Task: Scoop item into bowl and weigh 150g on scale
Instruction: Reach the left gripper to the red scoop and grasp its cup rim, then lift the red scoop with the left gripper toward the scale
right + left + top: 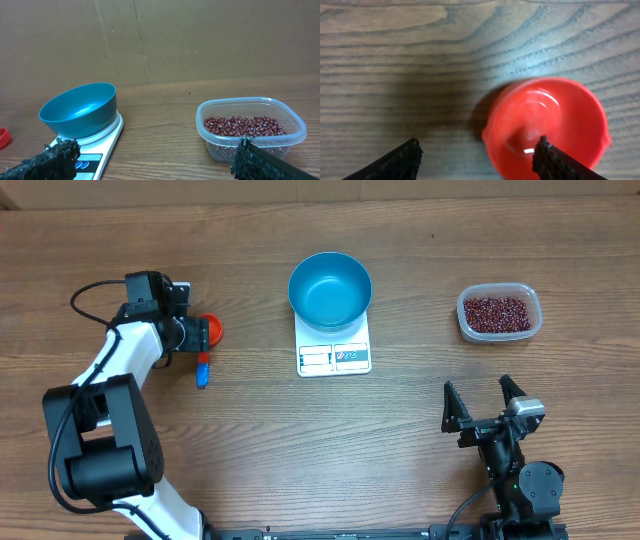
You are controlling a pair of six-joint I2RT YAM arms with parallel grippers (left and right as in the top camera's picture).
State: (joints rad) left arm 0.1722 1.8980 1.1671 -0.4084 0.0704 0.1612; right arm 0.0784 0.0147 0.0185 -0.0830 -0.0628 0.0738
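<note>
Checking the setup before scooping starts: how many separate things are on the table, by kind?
teal bowl: 1
white scale: 1
clear tub of beans: 1
red scoop: 1
Total: 4

Centre: we see the bowl (330,288) sitting on the scale (334,357), one stacked obstacle in the middle of the table (250,440).
Right lane: the clear tub (499,313) stands well apart from the bowl, and we find bare wood between them.
Right gripper (477,385): jaws spread wide, with bare wood ahead of it up to tub and scale.
Left gripper (478,145): jaws apart over bare wood, and we see the red scoop (209,330) crowding one finger (555,160).
Scoop to scale: bare wood lies between them.
</note>
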